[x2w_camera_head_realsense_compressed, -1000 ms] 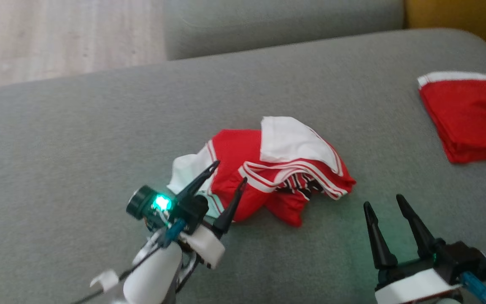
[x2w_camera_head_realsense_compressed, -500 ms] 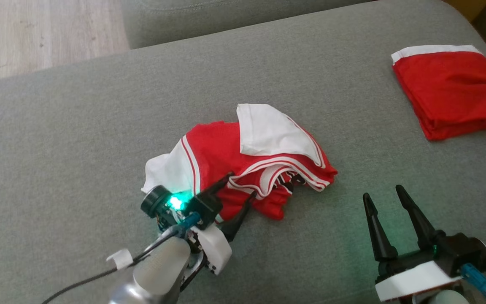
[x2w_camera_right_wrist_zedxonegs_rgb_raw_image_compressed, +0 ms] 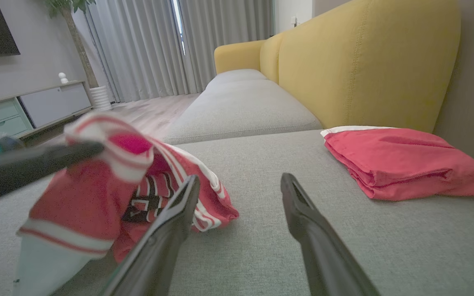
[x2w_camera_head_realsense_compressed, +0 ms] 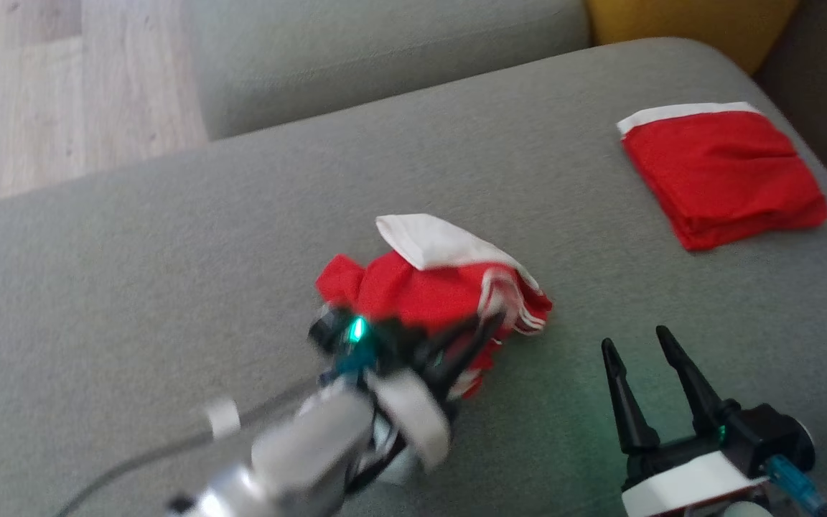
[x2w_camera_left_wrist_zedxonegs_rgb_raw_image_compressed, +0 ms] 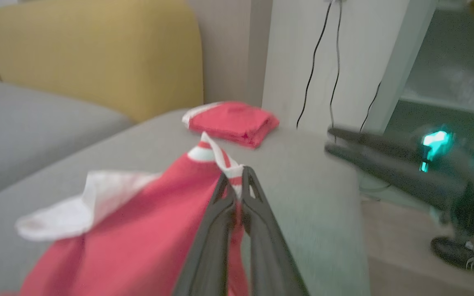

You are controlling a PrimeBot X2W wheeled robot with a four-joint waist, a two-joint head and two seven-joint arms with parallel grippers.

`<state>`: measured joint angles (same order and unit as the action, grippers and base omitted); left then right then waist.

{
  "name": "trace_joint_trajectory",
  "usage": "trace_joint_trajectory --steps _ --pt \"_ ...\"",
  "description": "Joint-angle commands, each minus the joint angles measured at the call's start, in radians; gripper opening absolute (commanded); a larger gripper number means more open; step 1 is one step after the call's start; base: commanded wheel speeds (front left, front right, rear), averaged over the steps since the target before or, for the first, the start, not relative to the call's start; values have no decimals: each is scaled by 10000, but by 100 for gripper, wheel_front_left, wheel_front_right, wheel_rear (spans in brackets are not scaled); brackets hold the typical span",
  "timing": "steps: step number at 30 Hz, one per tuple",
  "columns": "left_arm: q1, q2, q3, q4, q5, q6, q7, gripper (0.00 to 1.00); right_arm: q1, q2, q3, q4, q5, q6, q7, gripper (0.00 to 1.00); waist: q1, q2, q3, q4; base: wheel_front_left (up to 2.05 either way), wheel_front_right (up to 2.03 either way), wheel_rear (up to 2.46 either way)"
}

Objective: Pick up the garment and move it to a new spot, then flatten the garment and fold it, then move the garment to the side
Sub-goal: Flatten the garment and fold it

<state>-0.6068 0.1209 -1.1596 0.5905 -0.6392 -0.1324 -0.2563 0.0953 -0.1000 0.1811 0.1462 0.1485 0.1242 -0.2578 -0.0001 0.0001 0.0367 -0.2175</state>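
Note:
A crumpled red and white garment [x2w_camera_head_realsense_compressed: 428, 287] lies in the middle of the grey sofa seat [x2w_camera_head_realsense_compressed: 169, 273]. My left gripper [x2w_camera_head_realsense_compressed: 489, 323] is shut on a striped edge of the garment [x2w_camera_left_wrist_zedxonegs_rgb_raw_image_compressed: 146, 230] and holds that edge raised off the seat. In the right wrist view the lifted cloth [x2w_camera_right_wrist_zedxonegs_rgb_raw_image_compressed: 97, 193] hangs from the left gripper's dark fingers [x2w_camera_right_wrist_zedxonegs_rgb_raw_image_compressed: 35, 162]. To the garment's right, my right gripper [x2w_camera_head_realsense_compressed: 639, 352] stands open just above the seat with nothing between its fingers [x2w_camera_right_wrist_zedxonegs_rgb_raw_image_compressed: 171, 218].
A folded red garment [x2w_camera_head_realsense_compressed: 722, 172] with a white edge lies at the seat's far right corner. Behind it rises a yellow sofa back [x2w_camera_right_wrist_zedxonegs_rgb_raw_image_compressed: 364, 61]. A second grey cushion [x2w_camera_head_realsense_compressed: 385, 57] and wooden floor [x2w_camera_head_realsense_compressed: 62, 93] lie beyond. Cables hang on the white wall [x2w_camera_left_wrist_zedxonegs_rgb_raw_image_compressed: 335, 61].
My left gripper moved right onto the garment, shut on its striped edge and lifted it, bunching the cloth. The head camera shifted. The right gripper kept its place and stayed open.

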Motion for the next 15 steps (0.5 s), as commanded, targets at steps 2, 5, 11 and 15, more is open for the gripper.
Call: trace_joint_trajectory --steps 2,5,11,15 --pt "-1494 64 265 -912 -1021 18 23 0 -76 72 239 -214 13 65 -40 100 1 -1 -366 -317 0 0 0" --pt "-2525 24 602 -1431 -2303 18 211 0 -28 187 286 -217 15 65 -40 100 1 -1 -538 -551 0 0 0" --pt "-4895 -270 2702 -633 -4023 18 69 0 -61 334 401 -279 20 65 -40 100 1 -1 -711 -926 0 0 0" --pt "-6255 -401 4302 264 -4406 18 -36 0 -19 369 295 -339 18 65 -40 100 1 -1 -778 -944 0 0 0"
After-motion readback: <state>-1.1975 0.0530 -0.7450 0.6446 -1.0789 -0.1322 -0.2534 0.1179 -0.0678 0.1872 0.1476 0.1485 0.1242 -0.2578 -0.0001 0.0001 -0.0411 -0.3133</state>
